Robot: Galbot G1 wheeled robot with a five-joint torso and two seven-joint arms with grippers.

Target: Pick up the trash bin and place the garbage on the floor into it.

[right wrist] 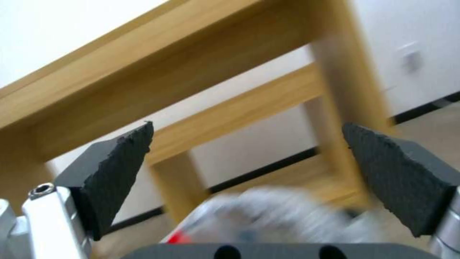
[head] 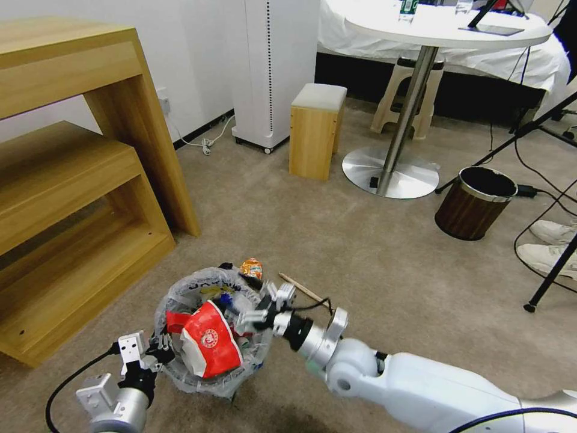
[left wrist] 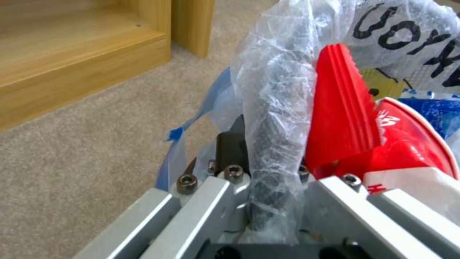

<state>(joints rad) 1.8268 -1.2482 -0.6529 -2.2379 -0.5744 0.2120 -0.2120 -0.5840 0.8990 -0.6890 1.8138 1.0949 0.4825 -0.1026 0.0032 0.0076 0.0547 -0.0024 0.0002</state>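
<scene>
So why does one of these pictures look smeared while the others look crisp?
Right wrist view: the wooden shelf and the bag below are motion-smeared, yet the open right gripper pads stay sharp. Left wrist view: crisp, the trash bin bag's crinkles clear. Head view: sharp, evenly lit, edges bowed.

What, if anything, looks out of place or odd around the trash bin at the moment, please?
The trash bin is full: a red wrapper sits inside its rim. An orange can and a wooden stick lie on the floor beside it. The left gripper clamps the bagged rim; the right gripper is open over the bin.
</scene>
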